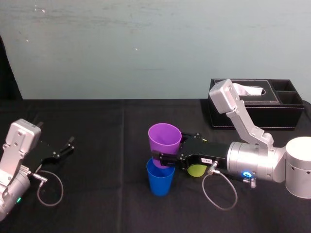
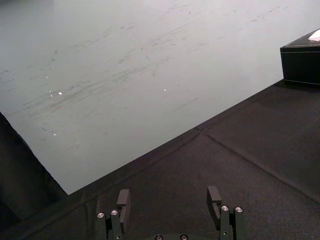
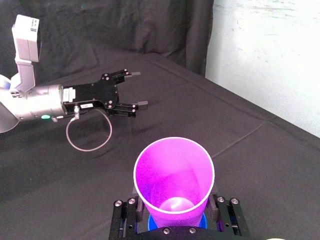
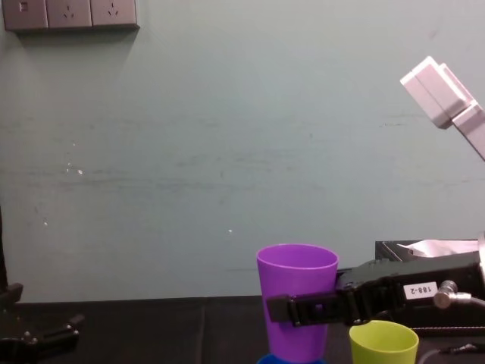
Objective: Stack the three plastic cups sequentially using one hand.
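The right gripper (image 1: 163, 158) is clamped across the lower wall of the purple tapered plastic cup (image 1: 164, 137), which is upright, forward-left of the black leather tissue box (image 1: 272, 110). The cup's base is at the rim of the blue plastic cup (image 1: 160, 182); how deep it is seated cannot be determined. The yellow-green plastic cup (image 1: 196, 170) stands just beside them, nearer the box. The cups are judged light, thin-walled and smooth: grip at mid-wall with moderate force. The left gripper (image 1: 67, 147) is parked with its jaws apart, well away from the box.
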Motion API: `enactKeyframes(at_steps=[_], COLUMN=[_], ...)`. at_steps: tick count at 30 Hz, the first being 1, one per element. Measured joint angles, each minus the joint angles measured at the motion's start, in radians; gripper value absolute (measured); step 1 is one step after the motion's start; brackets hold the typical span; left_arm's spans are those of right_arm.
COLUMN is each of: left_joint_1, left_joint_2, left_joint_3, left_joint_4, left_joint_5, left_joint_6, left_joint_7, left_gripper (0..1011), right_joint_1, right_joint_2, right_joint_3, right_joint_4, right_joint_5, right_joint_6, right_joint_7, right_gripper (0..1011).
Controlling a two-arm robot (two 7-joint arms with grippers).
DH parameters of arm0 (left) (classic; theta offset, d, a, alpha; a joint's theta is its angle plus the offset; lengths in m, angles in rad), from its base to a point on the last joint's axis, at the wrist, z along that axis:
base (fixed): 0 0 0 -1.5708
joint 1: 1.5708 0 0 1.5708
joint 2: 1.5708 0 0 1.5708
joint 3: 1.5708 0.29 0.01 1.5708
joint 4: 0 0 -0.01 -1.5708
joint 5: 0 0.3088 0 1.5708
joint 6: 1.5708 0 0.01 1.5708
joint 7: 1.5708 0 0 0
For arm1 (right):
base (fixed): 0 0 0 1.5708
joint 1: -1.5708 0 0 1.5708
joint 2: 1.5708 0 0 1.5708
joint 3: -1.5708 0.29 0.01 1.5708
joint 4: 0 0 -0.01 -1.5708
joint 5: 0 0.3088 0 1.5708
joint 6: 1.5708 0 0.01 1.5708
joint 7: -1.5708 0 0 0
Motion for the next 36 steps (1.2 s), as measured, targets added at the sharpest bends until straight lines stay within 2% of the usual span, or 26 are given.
enactKeyframes(at_steps=[20,36], left_joint_1=[0.0,0.0], left_joint_2=[0.0,0.0], left_joint_3=[0.0,0.0], left_joint_4=[0.0,0.0], left_joint_5=[0.0,0.0], left_joint_6=[0.0,0.0], left_joint_7=[0.0,0.0], left_gripper=[1000,1000], right_joint_1=[0.013,0.023], right_joint_2=[-0.009,-0.017], right_joint_3=[-0.03,-0.049], right_joint_4=[0.049,0.076], right_joint_5=[0.014,-0.006], right_joint_6=[-0.029,-0.041], right_joint_7=[0.018,0.018], right_gripper=[723,722])
